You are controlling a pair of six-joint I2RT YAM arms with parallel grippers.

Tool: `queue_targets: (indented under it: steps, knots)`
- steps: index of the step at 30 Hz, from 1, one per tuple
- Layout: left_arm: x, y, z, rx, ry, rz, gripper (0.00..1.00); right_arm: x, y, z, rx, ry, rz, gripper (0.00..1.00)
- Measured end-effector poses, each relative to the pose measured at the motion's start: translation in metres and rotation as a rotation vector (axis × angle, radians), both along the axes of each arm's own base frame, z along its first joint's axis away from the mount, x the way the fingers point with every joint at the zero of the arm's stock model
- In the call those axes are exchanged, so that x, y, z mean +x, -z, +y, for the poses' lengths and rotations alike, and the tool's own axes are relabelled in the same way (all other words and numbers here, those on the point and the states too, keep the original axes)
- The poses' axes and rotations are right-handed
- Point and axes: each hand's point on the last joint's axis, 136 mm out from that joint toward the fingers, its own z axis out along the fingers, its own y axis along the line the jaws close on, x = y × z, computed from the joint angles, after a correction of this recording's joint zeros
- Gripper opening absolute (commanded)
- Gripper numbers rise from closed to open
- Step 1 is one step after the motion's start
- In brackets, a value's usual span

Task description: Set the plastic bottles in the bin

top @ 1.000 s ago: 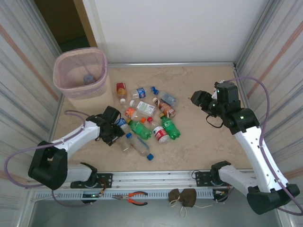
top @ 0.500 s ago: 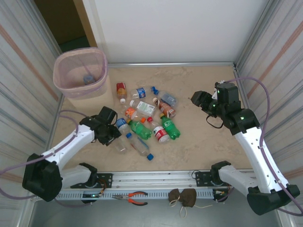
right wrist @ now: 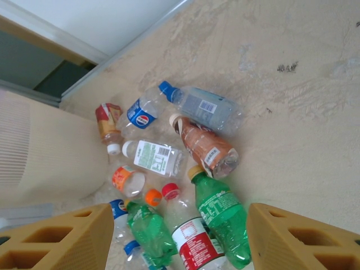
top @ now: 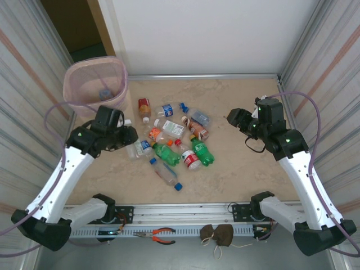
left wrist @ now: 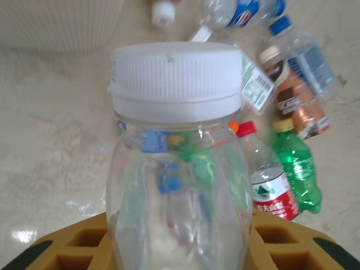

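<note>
Broadly, the stone-patterned beige table is matte with a few glossy patches. The bin, a pale pink, thin-walled tub with a rounded-square rim and finely ribbed sides, stands ahead and to the left of the left gripper. A loose heap of bottles lies ahead and to the right of that gripper and spreads below the right gripper. They are smooth, round-bodied plastic lying on their sides at mixed angles. Among them, a green bottle and a brown bottle both point their caps up-left in the right wrist view. The right gripper hangs with its honeycombed yellow pads spread wide and nothing between them. The left gripper is clamped on a clear bottle, bulbous and see-through. Its long axis lies across the fingers, and its ridged white cap points ahead, toward the back wall.
</note>
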Motion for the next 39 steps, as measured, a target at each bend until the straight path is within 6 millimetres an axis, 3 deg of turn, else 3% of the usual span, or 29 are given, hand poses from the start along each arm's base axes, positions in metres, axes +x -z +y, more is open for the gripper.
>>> queue_targets:
  steps: [10,18,23,27,30,35,39]
  knots:
    - [0.051,-0.088,0.026,0.152,0.062,-0.177,0.37,0.0,-0.002,-0.001,-0.004,0.0,-0.004,0.62]
    - [0.097,-0.164,0.069,0.243,0.005,-0.355,0.37,0.001,-0.012,-0.001,0.003,0.001,-0.028,0.62]
    - [0.126,-0.194,0.104,0.306,-0.056,-0.422,0.37,0.001,-0.014,0.0,0.004,0.0,-0.032,0.62]
    - [0.152,-0.19,0.128,0.337,-0.081,-0.409,0.37,0.001,-0.014,0.0,0.004,0.001,-0.031,0.62]
    - [0.175,-0.174,0.139,0.34,-0.076,-0.367,0.37,0.001,-0.014,-0.001,0.003,0.003,-0.032,0.62]
    - [0.208,-0.126,0.14,0.307,-0.032,-0.258,0.37,0.001,-0.014,-0.002,-0.001,0.008,-0.033,0.62]
    - [0.222,-0.095,0.134,0.269,0.008,-0.194,0.37,0.002,-0.014,-0.003,-0.004,0.013,-0.033,0.62]
